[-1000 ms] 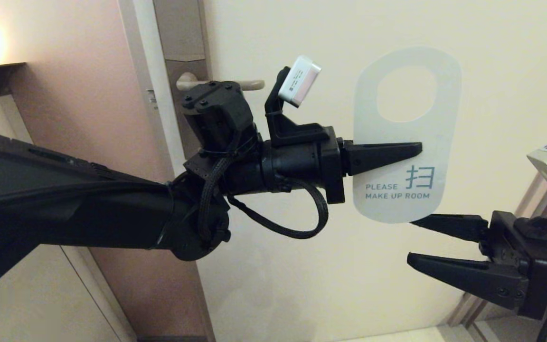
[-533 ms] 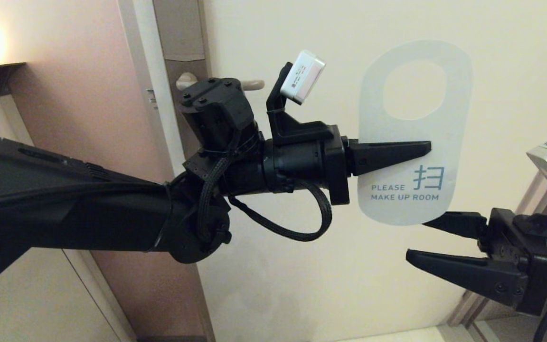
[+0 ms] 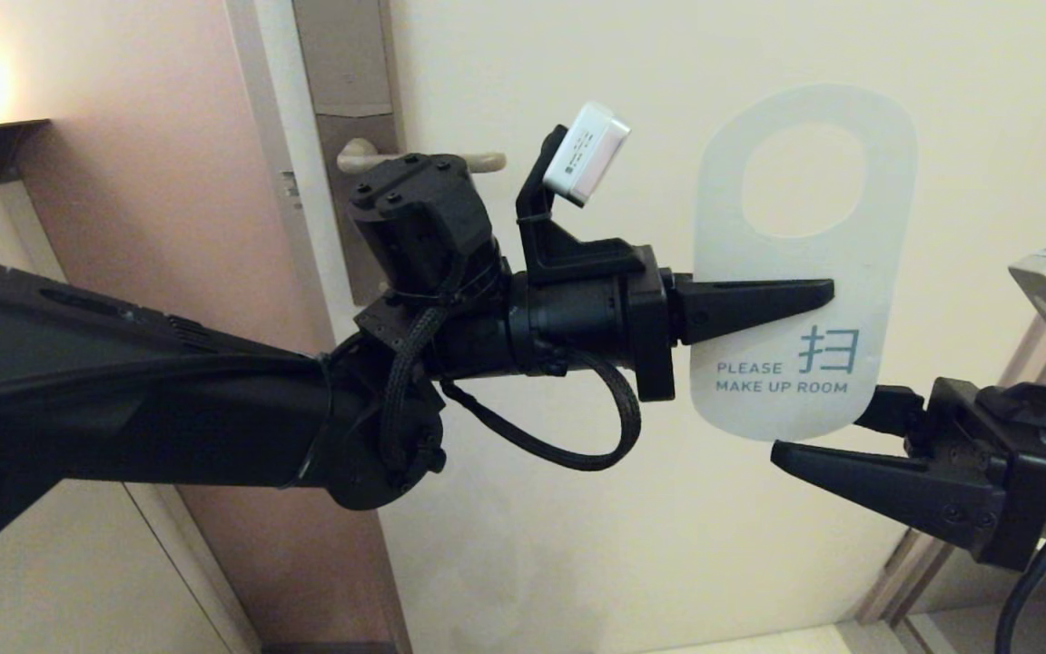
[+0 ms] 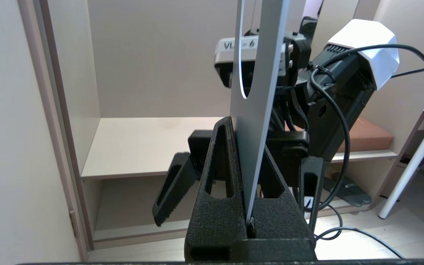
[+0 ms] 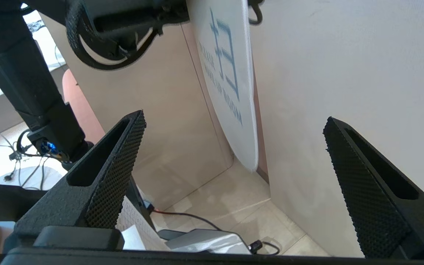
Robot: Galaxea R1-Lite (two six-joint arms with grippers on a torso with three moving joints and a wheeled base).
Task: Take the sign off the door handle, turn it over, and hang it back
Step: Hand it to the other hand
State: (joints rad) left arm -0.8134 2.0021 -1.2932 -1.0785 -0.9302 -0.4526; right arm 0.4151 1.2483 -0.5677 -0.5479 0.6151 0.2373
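Left pincer [image 3: 759,304]: clamped flat on the sign [image 3: 804,263], across its middle just under the oval hole, so the lower end stays free.
Sign: upright in the air before the door [image 3: 668,509], off the door handle [image 3: 423,162] and well apart from it, white "MAKE UP ROOM" side facing the head camera.
Right pincer [image 3: 836,436]: spread wide, one finger each side of the sign's lower end, not touching; likely placed for a handover.
Left arm: reaches level across from the left.
Right arm: comes in low from the right.
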